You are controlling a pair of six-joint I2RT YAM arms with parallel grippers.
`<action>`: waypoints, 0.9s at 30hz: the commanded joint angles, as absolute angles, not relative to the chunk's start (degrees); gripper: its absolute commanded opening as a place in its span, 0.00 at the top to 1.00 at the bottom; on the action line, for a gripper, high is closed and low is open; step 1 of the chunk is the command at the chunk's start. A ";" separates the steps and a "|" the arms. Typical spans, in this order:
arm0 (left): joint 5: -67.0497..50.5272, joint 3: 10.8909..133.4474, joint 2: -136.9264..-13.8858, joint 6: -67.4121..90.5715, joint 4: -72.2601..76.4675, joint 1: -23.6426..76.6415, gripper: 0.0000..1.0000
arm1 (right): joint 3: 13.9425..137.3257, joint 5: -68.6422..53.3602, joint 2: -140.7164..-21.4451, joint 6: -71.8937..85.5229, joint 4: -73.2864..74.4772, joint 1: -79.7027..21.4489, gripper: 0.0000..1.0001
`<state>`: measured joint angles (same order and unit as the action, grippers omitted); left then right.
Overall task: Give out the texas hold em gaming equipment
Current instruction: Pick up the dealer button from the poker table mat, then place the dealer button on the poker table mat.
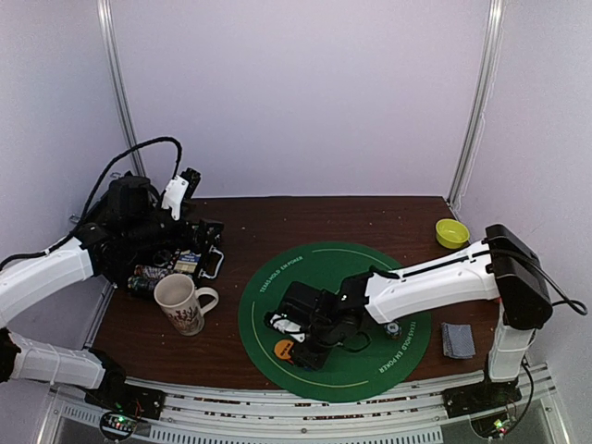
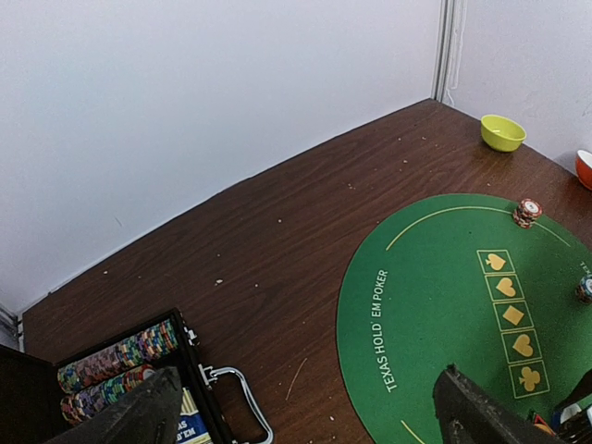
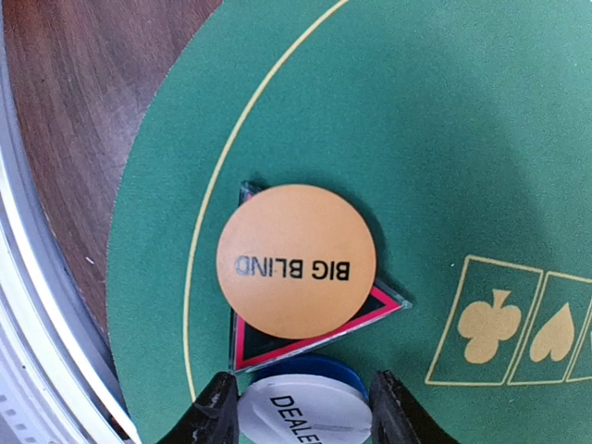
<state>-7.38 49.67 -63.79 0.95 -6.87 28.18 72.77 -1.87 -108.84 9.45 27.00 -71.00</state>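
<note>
Black hard case [image 1: 208, 231] lies open at the far left of the dark brown wooden surface [image 2: 277, 240], with rows of multicoloured chips [image 2: 116, 356] inside it. The left hand [image 2: 310, 407] hangs above it with its fingers spread wide, holding nothing. Just on the near side of the case stands a cream patterned ceramic mug [image 1: 185, 305].

To the right lies a round green felt mat [image 1: 370, 268]. On its near left part an orange round button [image 3: 296, 261] marked BIG BLIND rests on a clear triangular plaque [image 3: 379, 305] with a red border. Just beside it, the right hand [image 3: 305, 412] is clamped on a white round DEALER button [image 3: 305, 418], which lies over a blue disc [image 3: 324, 365].

A red-white chip stack [image 2: 527, 212] sits on the mat's far right border line, and a teal-white chip stack [image 2: 585, 289] sits nearer. Off the mat at the near right lies a folded grey-blue cloth [image 1: 457, 339]. A small yellow bowl [image 1: 451, 233] stands at the far right.
</note>
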 commanded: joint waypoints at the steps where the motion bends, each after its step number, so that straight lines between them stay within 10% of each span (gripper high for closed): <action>1: -7.02 49.12 -62.93 0.27 -3.78 28.04 0.02 | 74.40 -0.88 -104.31 10.88 28.34 -70.49 0.60; 27: -7.80 48.76 -62.91 -0.09 -3.69 28.02 0.02 | 43.24 7.25 -76.41 32.47 37.81 -34.24 0.61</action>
<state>-7.49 49.12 -63.51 0.58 -6.44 28.18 46.22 9.10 -75.77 31.09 40.40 -36.73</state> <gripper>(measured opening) 0.983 0.460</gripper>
